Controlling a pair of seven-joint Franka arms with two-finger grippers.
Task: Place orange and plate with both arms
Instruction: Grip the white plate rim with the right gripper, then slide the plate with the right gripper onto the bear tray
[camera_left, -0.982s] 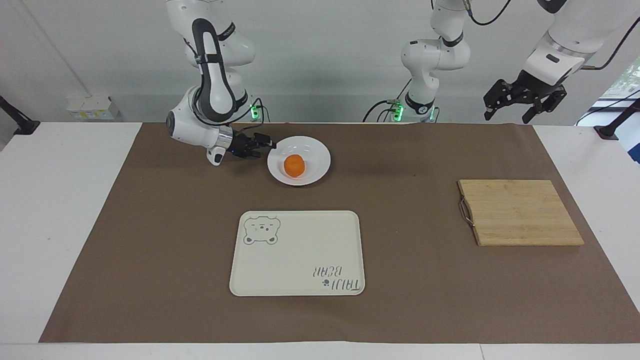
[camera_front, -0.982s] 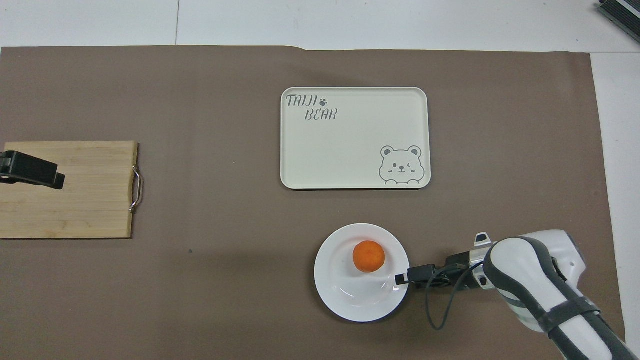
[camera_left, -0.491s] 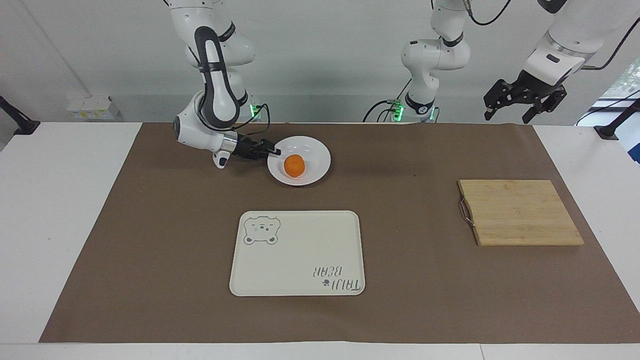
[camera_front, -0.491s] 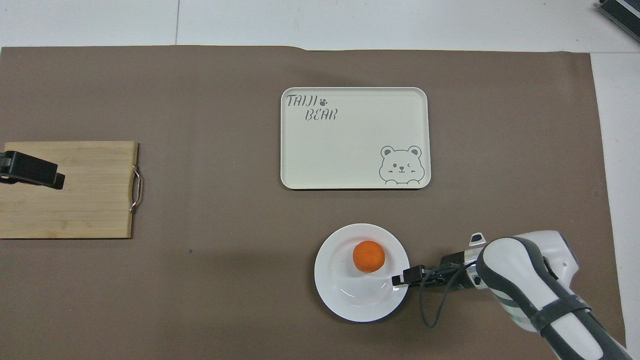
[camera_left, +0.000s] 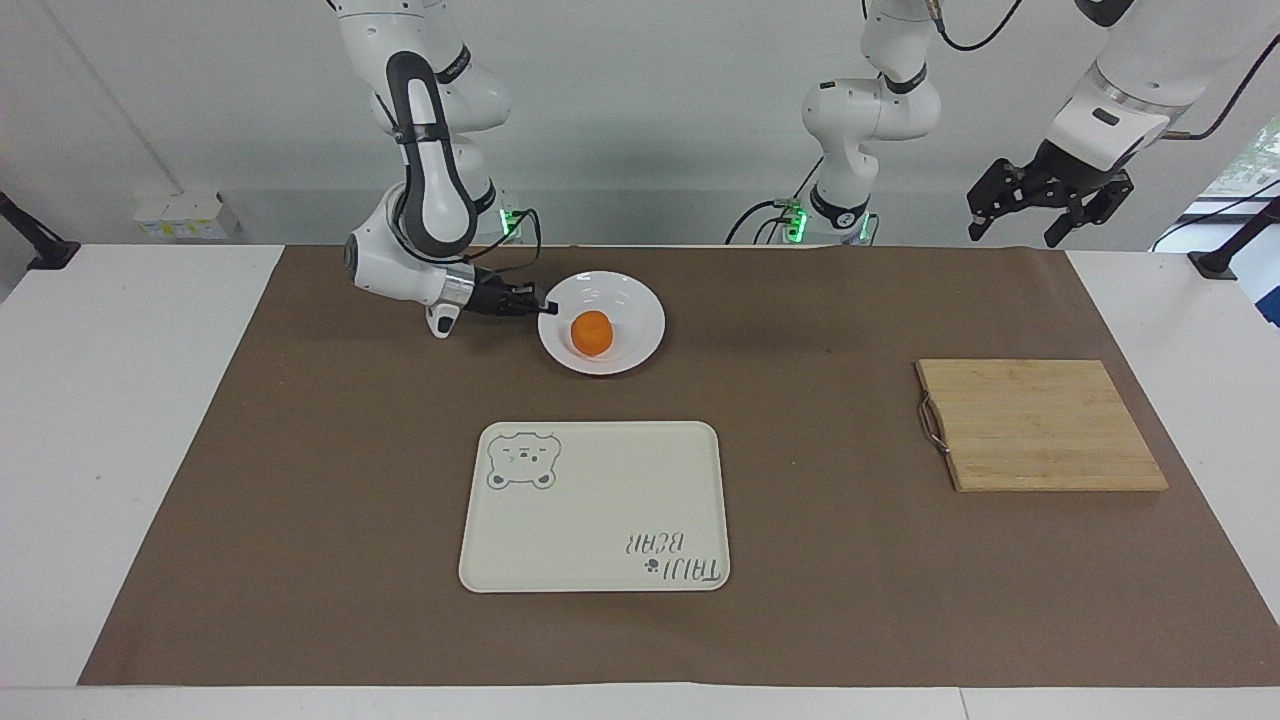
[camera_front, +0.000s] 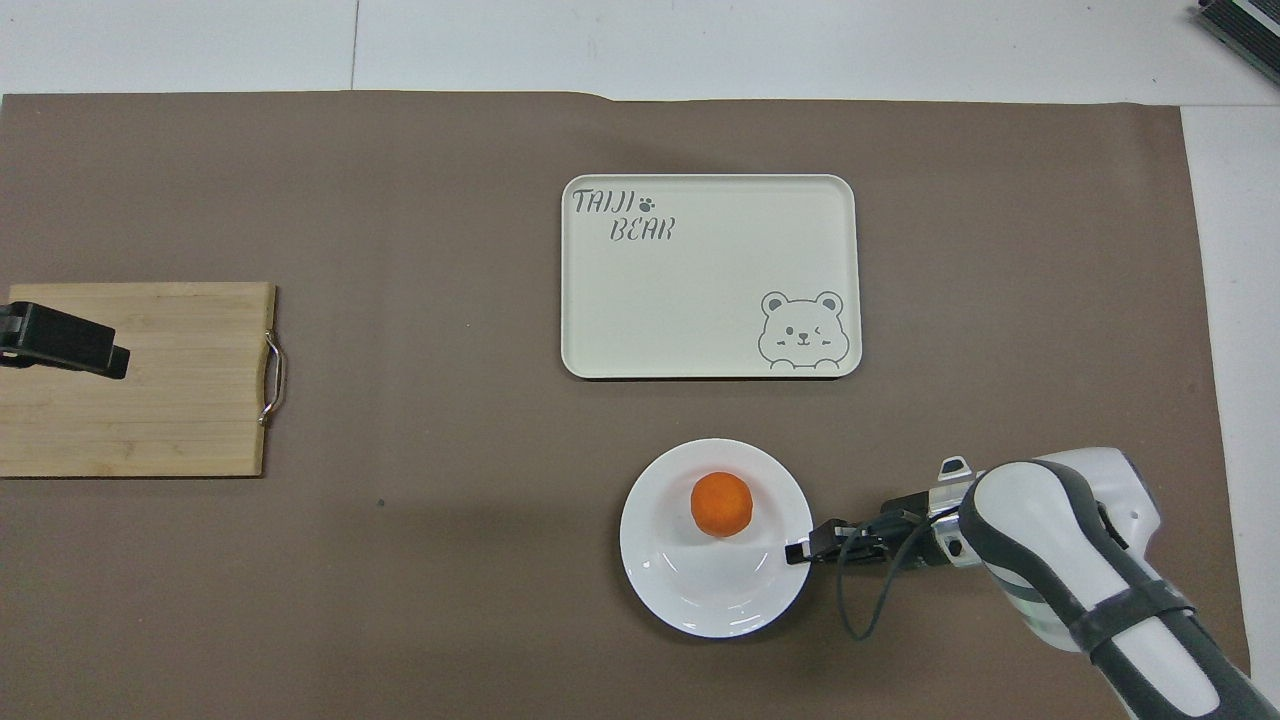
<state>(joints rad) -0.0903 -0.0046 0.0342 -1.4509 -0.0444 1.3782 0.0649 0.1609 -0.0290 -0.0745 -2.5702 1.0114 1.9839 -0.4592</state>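
The white plate (camera_left: 627, 299) lies on the brown mat near the robots, with the orange (camera_left: 591, 332) in it. My right gripper (camera_left: 542, 306) reaches in low from the right arm's end and is shut on the plate's rim. In the overhead view the right gripper (camera_front: 797, 551) pinches the plate (camera_front: 700, 595) at its edge, and the orange (camera_front: 721, 504) sits in the half of the plate farther from the robots. My left gripper (camera_left: 1050, 205) is open and empty, raised and waiting over the cutting board; it also shows in the overhead view (camera_front: 62, 340).
A cream tray (camera_left: 595, 505) with a bear drawing lies mid-table, farther from the robots than the plate; it shows in the overhead view too (camera_front: 710, 275). A wooden cutting board (camera_left: 1040, 425) with a metal handle lies toward the left arm's end (camera_front: 150, 400).
My right gripper has closed in on the plate's rim. The plate, with the orange in it, has shifted a little toward the left arm's end. The left arm has not moved.
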